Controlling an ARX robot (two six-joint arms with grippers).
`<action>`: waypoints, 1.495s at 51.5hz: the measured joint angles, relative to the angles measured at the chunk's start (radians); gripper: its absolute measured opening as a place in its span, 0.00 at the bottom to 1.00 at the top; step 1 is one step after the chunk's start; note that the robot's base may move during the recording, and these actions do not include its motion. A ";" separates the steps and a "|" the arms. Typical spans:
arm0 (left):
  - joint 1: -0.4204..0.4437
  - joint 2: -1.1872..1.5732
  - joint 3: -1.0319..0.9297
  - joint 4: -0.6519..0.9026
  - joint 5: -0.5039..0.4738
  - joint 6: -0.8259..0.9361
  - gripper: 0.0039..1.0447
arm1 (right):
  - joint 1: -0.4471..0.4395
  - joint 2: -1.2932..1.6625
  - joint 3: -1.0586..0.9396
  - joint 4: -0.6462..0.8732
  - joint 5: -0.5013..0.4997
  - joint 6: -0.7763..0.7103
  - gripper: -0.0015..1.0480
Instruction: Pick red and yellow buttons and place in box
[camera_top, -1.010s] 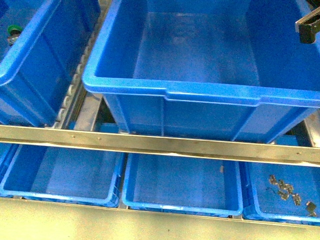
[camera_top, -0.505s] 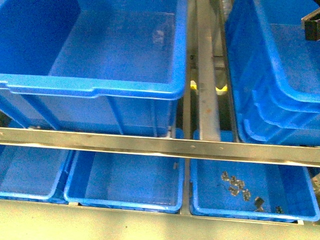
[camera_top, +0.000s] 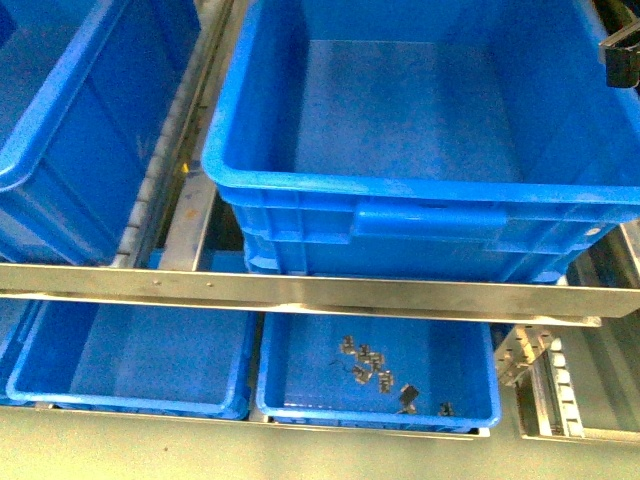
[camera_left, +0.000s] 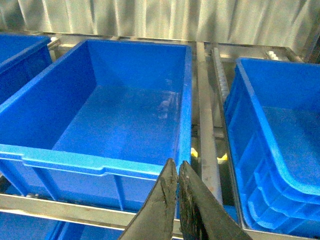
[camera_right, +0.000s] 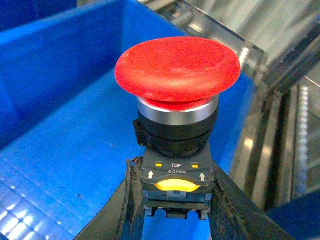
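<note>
Clamping the red button (camera_right: 177, 75) by its dark body, cap jutting beyond the jaws, the right gripper (camera_right: 175, 200) shows at the front view's upper right; left gripper (camera_left: 178, 175) jaws meet, empty.

Box (camera_top: 60, 150): deep blue, smooth-walled, far left, cut by the frame edge.
Centre crate (camera_top: 420, 195): deep blue, with ribbed outer walls, handle block on front wall.
Roller track (camera_top: 165, 170): between box and centre crate.
Metal rail (camera_top: 300, 290): across the frame, in front of both.
Left tray (camera_top: 130, 385): shallow blue, below rail.
Right tray (camera_top: 480, 400): just beside it, holding small metal parts (camera_top: 370, 362).
Right gripper (camera_top: 622, 55): dark, at right edge, mostly cut off.
</note>
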 joint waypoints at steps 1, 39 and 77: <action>0.000 -0.003 0.000 -0.003 0.000 0.000 0.02 | 0.001 0.000 -0.001 0.000 0.004 0.000 0.25; 0.001 -0.274 0.000 -0.294 -0.003 0.001 0.02 | 0.102 0.391 0.447 -0.167 0.022 0.139 0.25; 0.001 -0.274 0.000 -0.294 -0.004 0.001 0.77 | 0.088 1.252 1.659 -0.911 0.242 0.328 0.25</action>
